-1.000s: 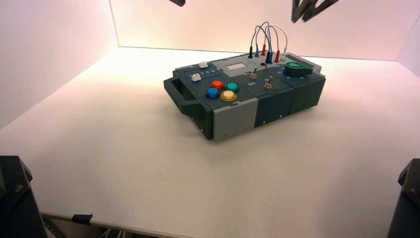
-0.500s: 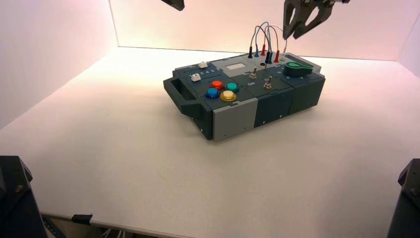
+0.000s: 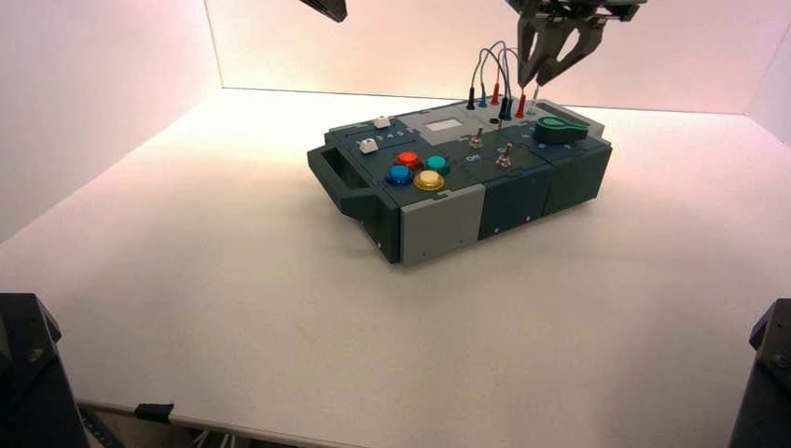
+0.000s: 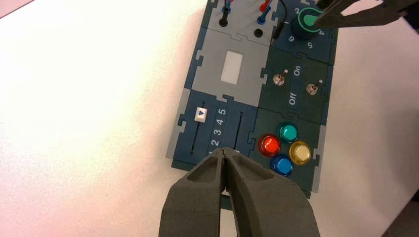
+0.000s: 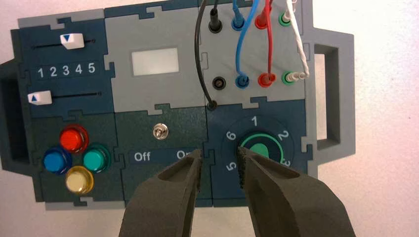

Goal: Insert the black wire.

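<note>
The black wire [image 5: 199,59] is a thin dark lead with slim black plugs. One plug [image 5: 214,22] stands in a black socket in the far row. The other plug [image 5: 212,104] lies loose on the box, just beside the empty black socket [image 5: 219,83]. In the high view the black wire [image 3: 477,70] arches at the box's far end. My right gripper [image 3: 550,56] hangs open above the wires. In its wrist view the right gripper [image 5: 219,160] frames the panel beside the green knob [image 5: 260,148]. My left gripper [image 4: 226,153] is shut and empty, high above the sliders.
Blue [image 5: 240,49], red [image 5: 269,44] and white [image 5: 300,44] leads are plugged in next to the black one. Two toggle switches [image 4: 279,79] stand mid-box. Coloured buttons [image 3: 418,168] and two sliders [image 5: 72,40] sit at the handle end. The box [image 3: 438,224] stands turned on a white table.
My right gripper has come down and moved left, from the top edge of the high view to just above the arching wires, staying open. The left arm has not moved.
</note>
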Controlling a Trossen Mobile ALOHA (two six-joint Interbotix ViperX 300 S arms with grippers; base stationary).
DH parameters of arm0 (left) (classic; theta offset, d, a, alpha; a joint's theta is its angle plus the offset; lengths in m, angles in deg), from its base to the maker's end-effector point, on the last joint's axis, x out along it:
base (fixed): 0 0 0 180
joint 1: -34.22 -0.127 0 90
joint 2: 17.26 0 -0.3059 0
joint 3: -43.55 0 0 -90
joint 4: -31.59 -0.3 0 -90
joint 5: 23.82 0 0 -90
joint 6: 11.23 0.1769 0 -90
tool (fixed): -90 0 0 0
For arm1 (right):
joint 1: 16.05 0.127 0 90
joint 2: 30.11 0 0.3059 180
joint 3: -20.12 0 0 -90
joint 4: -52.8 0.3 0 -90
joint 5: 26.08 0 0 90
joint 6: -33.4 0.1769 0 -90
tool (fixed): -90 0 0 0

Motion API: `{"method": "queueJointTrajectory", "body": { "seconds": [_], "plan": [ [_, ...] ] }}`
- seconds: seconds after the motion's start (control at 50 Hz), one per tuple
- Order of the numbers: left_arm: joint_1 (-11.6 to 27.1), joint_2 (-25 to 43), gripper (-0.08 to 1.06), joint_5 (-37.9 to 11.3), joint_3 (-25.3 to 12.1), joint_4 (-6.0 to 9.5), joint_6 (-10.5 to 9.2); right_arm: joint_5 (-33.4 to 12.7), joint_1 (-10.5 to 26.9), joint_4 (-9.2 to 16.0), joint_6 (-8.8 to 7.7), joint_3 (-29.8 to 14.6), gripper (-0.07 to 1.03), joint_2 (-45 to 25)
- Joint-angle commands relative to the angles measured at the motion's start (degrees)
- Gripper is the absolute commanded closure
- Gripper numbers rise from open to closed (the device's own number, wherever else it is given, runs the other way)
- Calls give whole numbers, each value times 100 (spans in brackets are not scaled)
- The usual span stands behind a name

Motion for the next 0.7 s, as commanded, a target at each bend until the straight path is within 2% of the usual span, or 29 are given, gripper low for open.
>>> {"method": "queueJointTrajectory", "body": {
  "seconds": [0.02, 0.7],
  "plan": [
    [44, -229, 101, 26, -53, 9, 9, 26, 62, 26, -18, -229, 56, -35],
    [35, -220, 101, 26, -35, 9, 62, -9, 62, 9, -26, -747, 56, -703]
  ]
}}
